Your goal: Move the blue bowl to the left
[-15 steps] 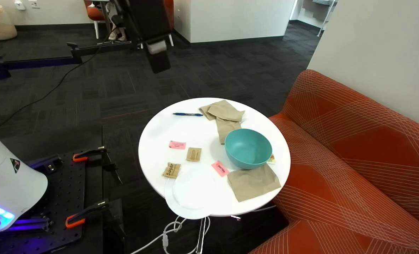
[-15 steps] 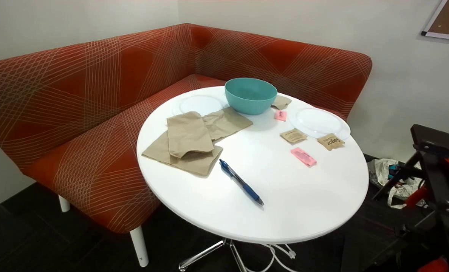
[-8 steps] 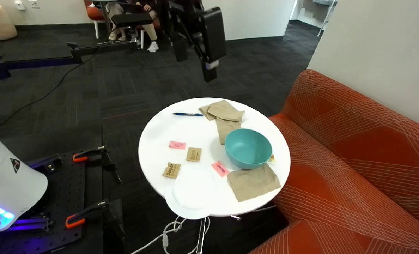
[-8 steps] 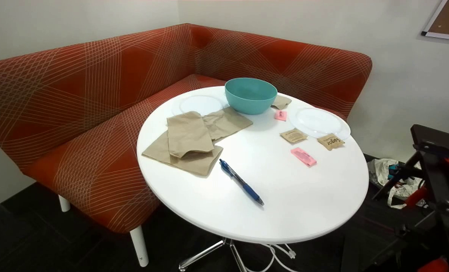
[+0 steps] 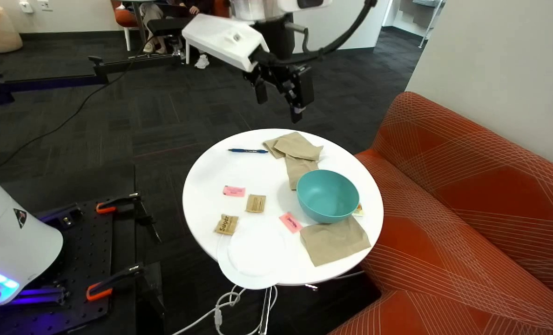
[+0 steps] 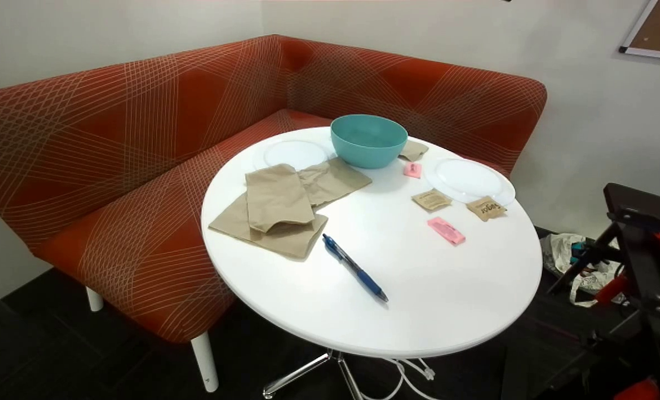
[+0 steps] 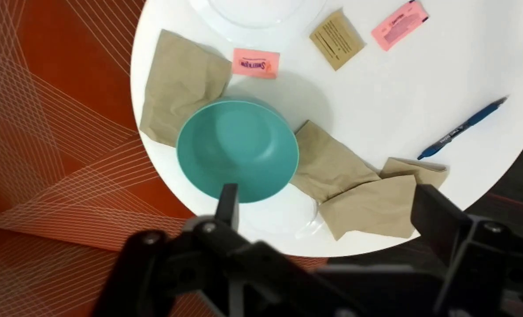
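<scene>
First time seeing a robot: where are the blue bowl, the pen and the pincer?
Blue bowl (image 7: 237,149), wrist view: inside.
Pen (image 7: 457,131), wrist view: barrel.
Pincer (image 5: 279,109), in an exterior view: midway between fingertips.

All views look down on the table (image 5: 276,197) — wrist view steepest

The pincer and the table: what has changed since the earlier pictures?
In an exterior view, the pincer moved rightward and somewhat lower in the picture, and a white arm section came into view above it. Nothing was grasped or released. The blue bowl, pen, napkins and packets stayed put.
</scene>
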Robot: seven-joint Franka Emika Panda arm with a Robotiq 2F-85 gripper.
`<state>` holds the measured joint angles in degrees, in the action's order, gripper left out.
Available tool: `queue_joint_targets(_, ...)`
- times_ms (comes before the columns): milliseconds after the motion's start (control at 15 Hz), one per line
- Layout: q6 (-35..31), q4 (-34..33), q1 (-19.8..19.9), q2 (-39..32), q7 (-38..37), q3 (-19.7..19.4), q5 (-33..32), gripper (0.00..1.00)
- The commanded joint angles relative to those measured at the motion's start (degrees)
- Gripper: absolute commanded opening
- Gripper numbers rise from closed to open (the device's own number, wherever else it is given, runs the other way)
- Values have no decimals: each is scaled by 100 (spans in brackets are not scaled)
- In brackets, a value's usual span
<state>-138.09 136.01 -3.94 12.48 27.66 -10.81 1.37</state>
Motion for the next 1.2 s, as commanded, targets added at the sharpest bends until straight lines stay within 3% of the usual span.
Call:
queue_joint_targets(0,-520,-90,-16,-611,426,186,348,100)
queue_joint_targets(400,-1306,-2,139,-1445,821,539,470,100)
queue_joint_targets(867,-2265,-160,487,-2533,696,982,152,100)
queue_joint_targets(1067,-2375,-366,670,-2961,614,1085,-122,100)
queue_joint_targets(1133,-2268,-135,688,-2674,492,1158,-102,100)
